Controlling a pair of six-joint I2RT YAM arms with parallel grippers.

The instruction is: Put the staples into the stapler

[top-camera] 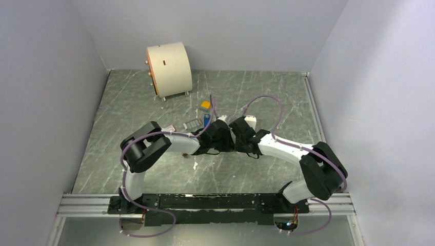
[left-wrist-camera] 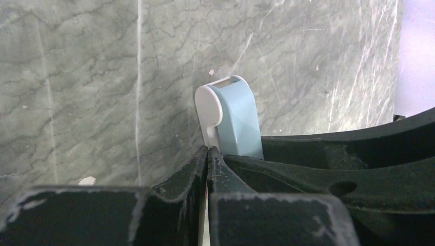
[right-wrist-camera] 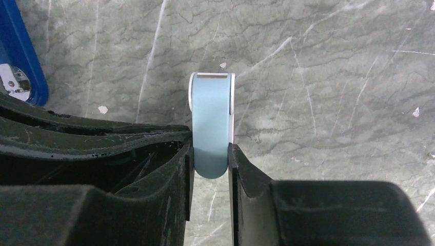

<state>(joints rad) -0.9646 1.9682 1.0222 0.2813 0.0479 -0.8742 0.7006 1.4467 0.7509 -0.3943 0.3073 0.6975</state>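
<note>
Right wrist view: the right gripper (right-wrist-camera: 210, 151) pinches the pale-blue stapler (right-wrist-camera: 210, 113) by its flat sides. The left gripper (left-wrist-camera: 208, 154) is pressed together on the stapler's thin white edge, apparently so that the two arms can pull it apart. The staples (top-camera: 193, 123) lie near the middle of the counter (top-camera: 128, 102), just beyond both grippers and held by neither.

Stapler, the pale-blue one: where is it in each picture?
Top external: the stapler is between the two grippers, near the picture's middle.
Left wrist: the stapler is near the middle.
Right wrist: the stapler is near the middle.
Shared landmark: the pale-blue stapler, central in both wrist views.
</note>
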